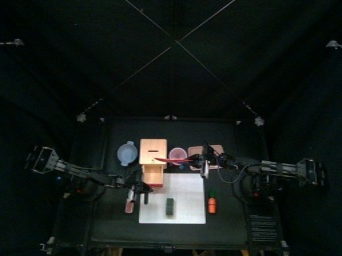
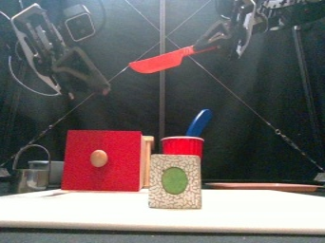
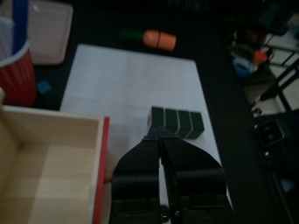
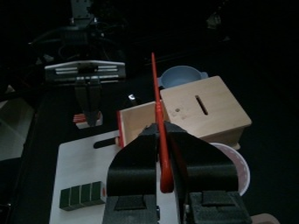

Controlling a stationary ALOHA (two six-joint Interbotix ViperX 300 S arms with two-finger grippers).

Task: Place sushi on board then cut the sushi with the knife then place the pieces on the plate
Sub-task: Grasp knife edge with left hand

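The dark green sushi roll (image 1: 171, 205) (image 2: 174, 182) (image 3: 177, 122) (image 4: 84, 197) lies on the white cutting board (image 1: 181, 213) (image 3: 122, 83). My right gripper (image 1: 214, 169) (image 2: 226, 36) (image 4: 163, 153) is shut on the red toy knife (image 2: 162, 62) (image 4: 156, 105), held high above the board with the blade pointing left. The left gripper (image 1: 134, 184) (image 2: 79, 68) (image 3: 163, 162) hangs shut and empty over the board's left side, near the roll. A blue knife (image 2: 200, 123) stands in the red cup (image 1: 178, 153) (image 2: 183, 145). The pink tray (image 1: 203, 158) (image 2: 273, 187) lies behind the board to the right.
The wooden box (image 1: 152, 150) (image 4: 205, 109) with its red drawer front (image 2: 105, 161) stands behind the board's left part, the blue-grey bowl (image 1: 127, 153) (image 2: 32, 176) to its left. An orange toy (image 1: 211, 205) (image 3: 159, 38) lies by the board's right edge, a small red thing (image 1: 130, 205) by its left edge.
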